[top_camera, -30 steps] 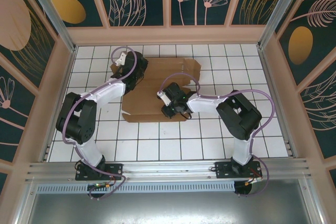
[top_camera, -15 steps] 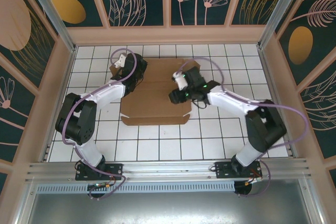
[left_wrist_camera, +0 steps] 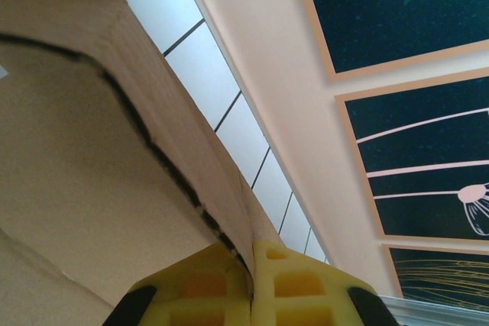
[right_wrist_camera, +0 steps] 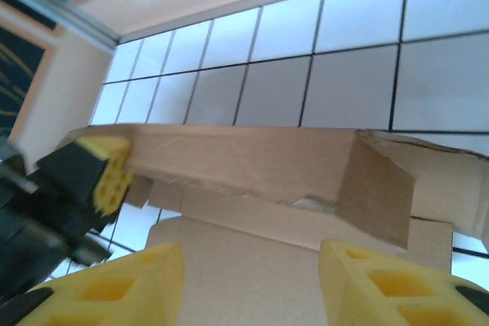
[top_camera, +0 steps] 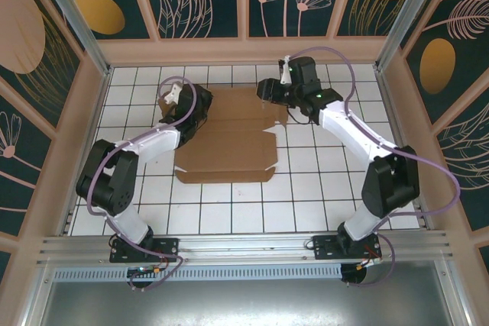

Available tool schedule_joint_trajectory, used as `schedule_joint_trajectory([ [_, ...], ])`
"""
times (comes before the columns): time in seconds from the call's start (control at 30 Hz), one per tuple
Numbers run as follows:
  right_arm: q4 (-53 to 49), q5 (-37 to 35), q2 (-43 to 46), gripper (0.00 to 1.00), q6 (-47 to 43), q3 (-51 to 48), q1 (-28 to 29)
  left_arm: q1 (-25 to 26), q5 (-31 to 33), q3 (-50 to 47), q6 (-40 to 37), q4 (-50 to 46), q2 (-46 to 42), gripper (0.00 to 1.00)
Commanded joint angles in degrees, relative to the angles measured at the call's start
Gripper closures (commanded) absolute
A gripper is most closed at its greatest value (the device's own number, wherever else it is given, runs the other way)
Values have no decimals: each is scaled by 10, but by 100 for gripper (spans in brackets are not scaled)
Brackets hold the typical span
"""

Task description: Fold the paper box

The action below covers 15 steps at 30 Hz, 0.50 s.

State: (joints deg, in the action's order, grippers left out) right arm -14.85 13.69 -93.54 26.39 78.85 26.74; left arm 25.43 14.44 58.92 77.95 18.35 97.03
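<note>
The paper box lies mostly flat on the white-tiled tabletop, in the middle and toward the far side, between the two arms. Its near panels rest flat, while the long far flap is raised off the tiles like a low wall. A short tab at the flap's right end is turned in toward the near side.

The left arm reaches to the box's far left corner. There the left jaws are clenched on the cardboard. In the left wrist view the yellow fingertips press together with the edge of the flap pinched between them.

The right arm stretches to the far right corner of the box, and the right jaws hang well above that corner. They are released: their yellow fingertips stand well apart, the flat cardboard shows between them, and I see no contact with it. From the right wrist, one yellow fingertip of the left jaws shows at the far end of the raised flap.
</note>
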Motion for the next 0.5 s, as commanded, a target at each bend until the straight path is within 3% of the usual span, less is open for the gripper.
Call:
schedule_joint_trajectory([
  [0.0, -3, -56, -32, 50, 90, 19, 9, 1, 10, -28, 5, 22, -17, 100],
  [0.47, 45, -30, -104, 47, 171, 49, 2, 1, 0, -46, 11, 31, -15, 100],
])
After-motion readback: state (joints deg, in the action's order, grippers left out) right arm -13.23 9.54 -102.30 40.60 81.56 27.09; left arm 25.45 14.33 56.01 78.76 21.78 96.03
